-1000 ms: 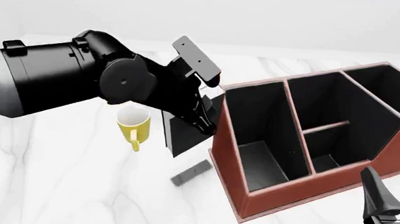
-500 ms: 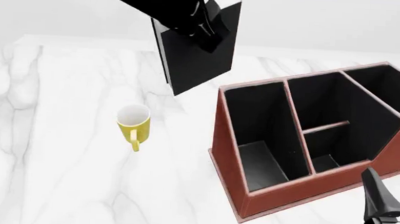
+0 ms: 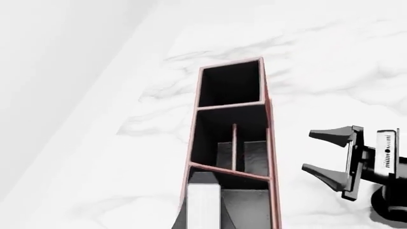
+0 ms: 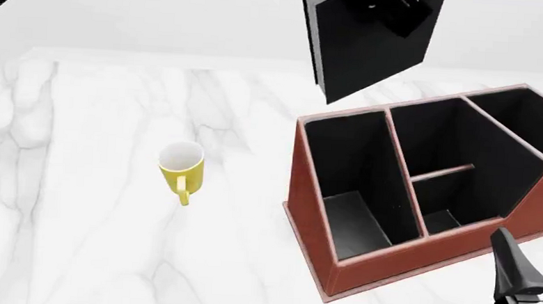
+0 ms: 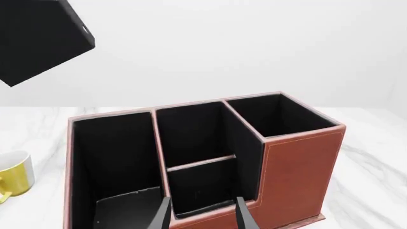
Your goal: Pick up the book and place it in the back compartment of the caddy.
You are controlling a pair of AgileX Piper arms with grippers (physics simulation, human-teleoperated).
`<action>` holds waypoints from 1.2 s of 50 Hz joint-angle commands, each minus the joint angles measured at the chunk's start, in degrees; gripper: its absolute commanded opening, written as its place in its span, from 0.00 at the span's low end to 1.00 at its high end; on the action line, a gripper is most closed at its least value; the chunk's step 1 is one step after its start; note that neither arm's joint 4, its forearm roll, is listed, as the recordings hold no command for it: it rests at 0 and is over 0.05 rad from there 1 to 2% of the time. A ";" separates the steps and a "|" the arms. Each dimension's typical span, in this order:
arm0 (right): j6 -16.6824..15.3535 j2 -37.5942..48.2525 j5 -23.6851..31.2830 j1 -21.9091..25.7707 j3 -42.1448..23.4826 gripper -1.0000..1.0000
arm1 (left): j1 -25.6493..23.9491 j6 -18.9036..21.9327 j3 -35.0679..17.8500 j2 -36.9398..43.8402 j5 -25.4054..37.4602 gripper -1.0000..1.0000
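Caddy [image 4: 407, 222] sits on the marble bench [image 4: 81, 239] toward the right edge, reddish-brown walls, black lining. Compartments as the front view shows them: one long cell on its left side, a middle strip split by a short cross divider, a further cell at the far right. All cells visible in the front and right wrist views hold nothing. Back compartment [image 4: 442, 218], the long cell on the left side, is bare, with a grey floor.

Book [image 4: 370, 42] is airborne, above the caddy's far left corner and clear of its rim, tilted, black cover facing the camera. In the left wrist view its white page edge [image 3: 203, 205] lines up over the caddy [image 3: 232, 143].

Left gripper [image 4: 382, 4] is clamped on the book's top edge; only part of it shows at the frame top.

Right gripper [image 3: 330, 160] hovers near the bench's near right corner, just beside the caddy's low wall, fingers [image 5: 162, 214] spread apart, holding nothing.

Yellow mug [image 4: 181, 169] stands upright mid-bench, well left of the caddy.
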 commanded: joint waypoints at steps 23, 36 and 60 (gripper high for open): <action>0.61 5.34 -4.40 -0.31 0.03 1.00 | -7.72 0.51 -15.80 21.63 -8.28 0.00; 0.28 5.53 -4.85 -0.22 0.03 1.00 | -7.33 0.61 -22.66 29.03 -6.73 0.00; 0.42 5.67 -5.02 0.00 0.03 1.00 | -9.46 -3.00 -12.78 29.32 -16.38 0.00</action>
